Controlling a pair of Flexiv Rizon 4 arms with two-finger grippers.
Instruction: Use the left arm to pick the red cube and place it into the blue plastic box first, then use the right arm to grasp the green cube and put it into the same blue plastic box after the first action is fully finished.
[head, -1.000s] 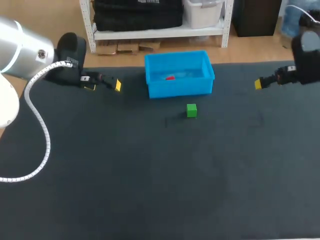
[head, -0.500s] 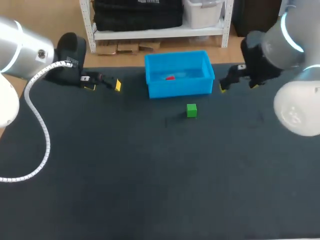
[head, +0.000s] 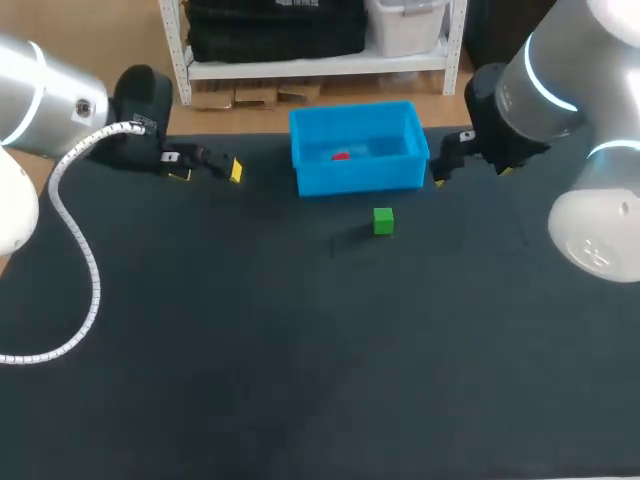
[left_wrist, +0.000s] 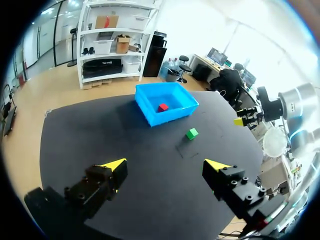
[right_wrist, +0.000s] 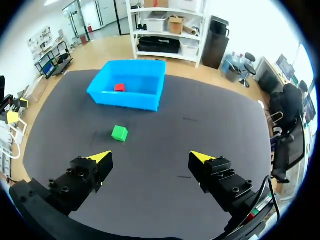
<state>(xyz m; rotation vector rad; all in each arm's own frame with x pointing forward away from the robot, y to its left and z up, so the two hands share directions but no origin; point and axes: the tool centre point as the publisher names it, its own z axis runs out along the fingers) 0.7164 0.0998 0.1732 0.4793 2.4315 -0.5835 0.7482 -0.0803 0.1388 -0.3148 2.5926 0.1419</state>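
Bright green cube (head: 383, 221) sits near blue box (head: 360, 178), which seemingly holds red cube (head: 341, 155); left end effector (left_wrist: 165, 164), right end effector (right_wrist: 150, 156) released.

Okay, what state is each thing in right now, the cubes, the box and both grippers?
red cube: lying inside the blue box.
blue box: upright, open top, holding only the red cube.
green cube: on the table, apart from the blue box, nothing touching it.
left gripper: fingers open, empty.
right gripper: fingers open, empty.
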